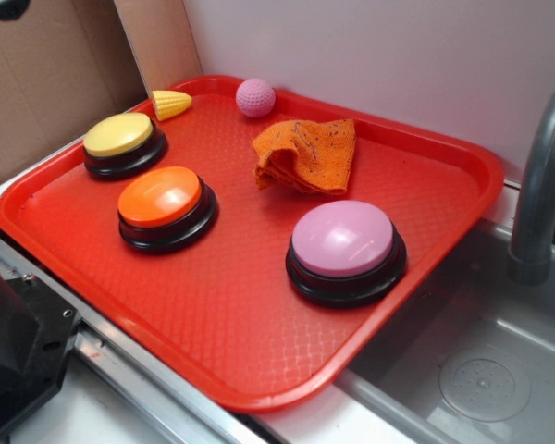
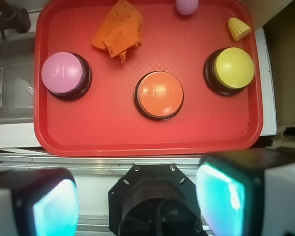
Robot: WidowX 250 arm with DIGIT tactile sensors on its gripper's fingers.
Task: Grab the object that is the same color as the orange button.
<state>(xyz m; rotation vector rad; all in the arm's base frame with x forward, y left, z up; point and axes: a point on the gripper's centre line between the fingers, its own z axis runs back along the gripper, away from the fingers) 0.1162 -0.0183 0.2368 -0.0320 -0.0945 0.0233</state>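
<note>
Crumpled orange woven cloth rag (image 1: pixel 306 154) lay on red plastic tray (image 1: pixel 231 324) near far edge, between pink dimpled ball (image 1: pixel 255 96) and pink-domed button (image 1: pixel 345 250) — touching neither. Glossy orange dome button on black base (image 1: pixel 165 207) sat mid-tray, apart from rag. Yellow-domed button (image 1: pixel 123 144) beside small yellow toy corn (image 1: pixel 170 104). Claw (image 2: pixel 137 196) spread wide, holding nothing — hung over tray's near rim in wrist view. Grey sink (image 1: pixel 481 370) alongside tray.
</note>
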